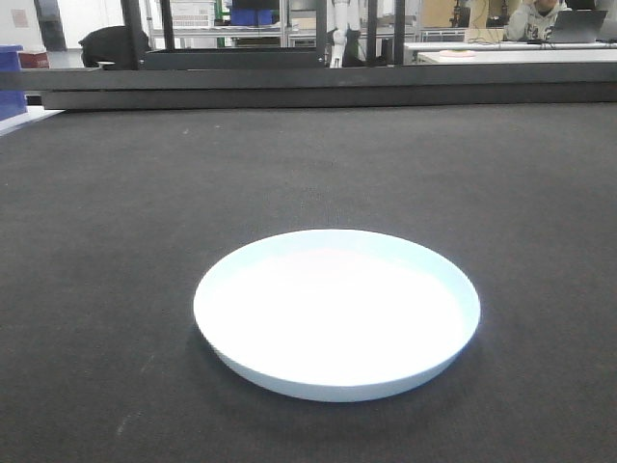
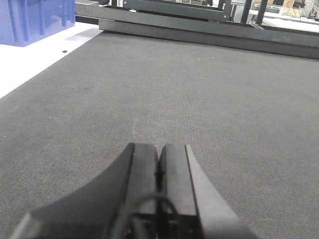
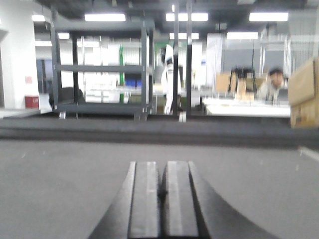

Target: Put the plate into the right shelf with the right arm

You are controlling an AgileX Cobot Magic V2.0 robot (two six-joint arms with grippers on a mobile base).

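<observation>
The round, pale bluish-white plate (image 1: 336, 313) lay flat on the dark grey tabletop (image 1: 106, 183), in the lower middle of the front view. Nothing touched it. The right gripper (image 3: 162, 172) was closed tight and held nothing. It sat low at the bottom of its own view, and the plate did not show there. The left gripper (image 2: 159, 152) was closed tight and held nothing too.

The plate was low and shiny, with a thin rim. Closed fingers could not take it, so the right gripper would need to open first. If it pinched only a little bit of the rim, the plate could slip and tip or fall. If it came down too hard, it could push the plate away.

A long dark raised bar (image 1: 289, 92) ran across the far side of the tabletop, so the plate might bump it if carried low. A blue plastic bin (image 2: 30, 20) stood in the upper left of the left wrist view, well apart. A person (image 3: 273, 82) sat far off at the right of the blurry right wrist view. A metal shelf could be picked out in the background of the front and right wrist views.
</observation>
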